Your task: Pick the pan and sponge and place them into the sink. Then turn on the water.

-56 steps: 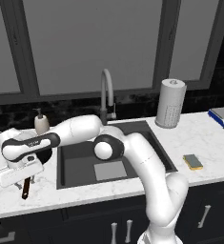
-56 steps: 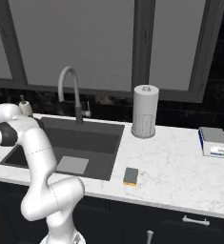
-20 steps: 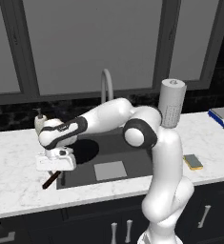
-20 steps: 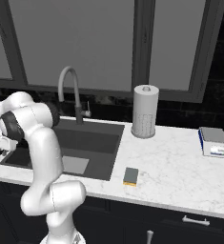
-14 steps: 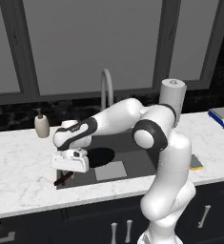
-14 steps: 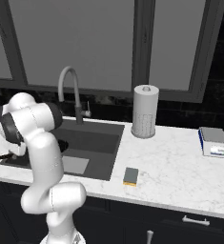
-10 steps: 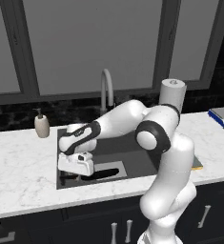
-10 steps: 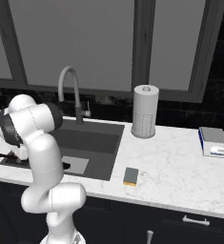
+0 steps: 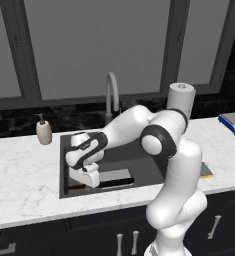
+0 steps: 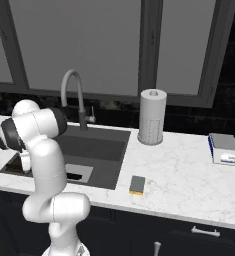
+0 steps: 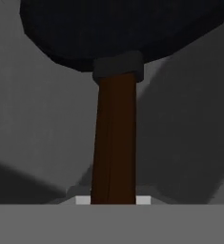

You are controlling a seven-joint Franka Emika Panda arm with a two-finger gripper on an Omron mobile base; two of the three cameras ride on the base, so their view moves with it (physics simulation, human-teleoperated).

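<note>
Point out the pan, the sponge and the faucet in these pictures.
pan [image 11: 114, 143]: hand view, middle of its reddish-brown handle.
sponge [image 10: 137, 184]: right base view, grey-green top face, on the counter right of the sink.
faucet [image 10: 72, 75]: right base view, top of the arched neck.

I'm working in a home kitchen.
White marble counter [image 10: 179, 170], recessed sink [image 10: 96, 145], gooseneck faucet [image 10: 74, 95], paper towel roll [image 10: 152, 117], soap dispenser [image 9: 43, 131], dark cabinets [image 10: 189, 232].

On the marble table [image 10: 179, 170], the sponge [image 10: 137, 184] is seen just right of the sink [image 10: 101, 145]; a paper-towel roll [image 10: 152, 123] beyond.
</note>
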